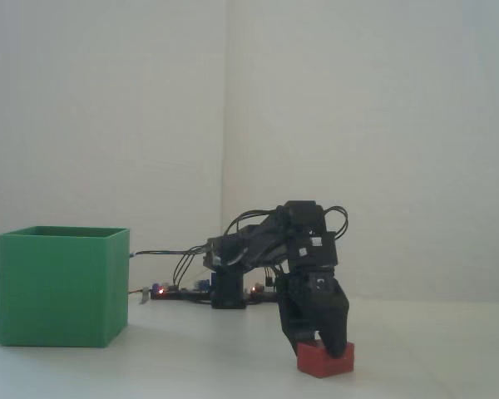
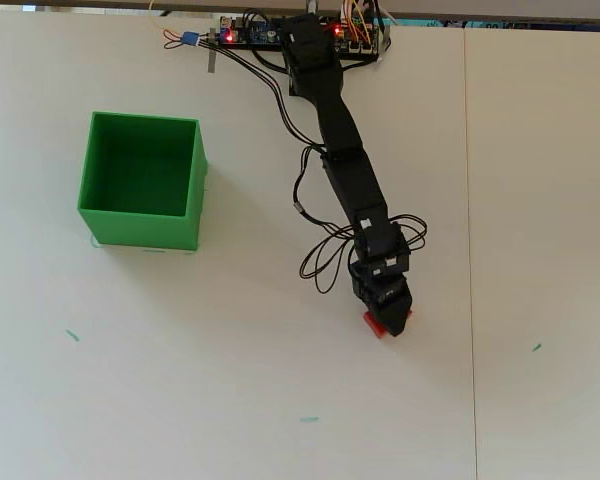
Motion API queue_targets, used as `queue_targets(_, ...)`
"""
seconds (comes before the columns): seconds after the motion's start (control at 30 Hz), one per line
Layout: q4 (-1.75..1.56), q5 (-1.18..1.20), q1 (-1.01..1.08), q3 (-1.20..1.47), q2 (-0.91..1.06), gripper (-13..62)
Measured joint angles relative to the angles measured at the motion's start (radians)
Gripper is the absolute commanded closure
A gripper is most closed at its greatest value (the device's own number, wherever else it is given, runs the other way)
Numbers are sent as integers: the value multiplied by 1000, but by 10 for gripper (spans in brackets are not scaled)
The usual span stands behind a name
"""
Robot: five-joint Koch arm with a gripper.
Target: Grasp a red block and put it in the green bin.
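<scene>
Red block (image 1: 324, 361) flat on the white table (image 2: 180, 380), near the lower middle of the overhead view (image 2: 385, 326), mostly covered from above by the black gripper (image 2: 387, 316). Gripper (image 1: 316, 342) lowered onto the block in the fixed view, one finger (image 1: 336, 339) down over the block's top and near side, another (image 1: 293, 337) down at its 9 o'clock edge; jaws seemingly narrowed around the block, though actual grip impossible to tell from either view. Block resting on the table surface, not lifted.

Green bin (image 2: 141, 180) well apart from the block, toward 10 o'clock from it in the overhead view, open top up, inside empty. In the fixed view, bin (image 1: 60, 287) at 9 o'clock of the gripper, far taller than the block.

Arm (image 2: 342, 160) stretched from its base at 12 o'clock of the overhead view down toward 6 o'clock, loose black cables (image 2: 315, 265) looping at its 9 o'clock side. Circuit board (image 2: 242, 34) with small red lights beside the base
</scene>
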Motion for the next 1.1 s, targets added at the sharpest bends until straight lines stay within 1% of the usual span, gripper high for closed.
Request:
queue_targets(0.13, 64, 5, 55, 20, 120, 456)
queue_targets(0.2, 83, 8, 104, 20, 288, 456)
queue_targets(0.23, 84, 8, 109, 20, 316, 456)
queue_targets(0.3, 100, -9, 167, 20, 445, 456)
queue_targets(0.37, 100, -18, 207, 20, 492, 456)
queue_targets(0.5, 103, -69, 382, 20, 525, 456)
queue_targets(0.53, 104, -101, 479, 21, 523, 456)
queue_targets(0.7, 104, -172, 687, 38, 525, 456)
queue_targets(0.73, 104, -196, 772, 40, 523, 456)
queue_targets(0.83, 104, -221, 868, 41, 561, 456)
queue_targets(1.1, 141, -295, 1005, 41, 730, 456)
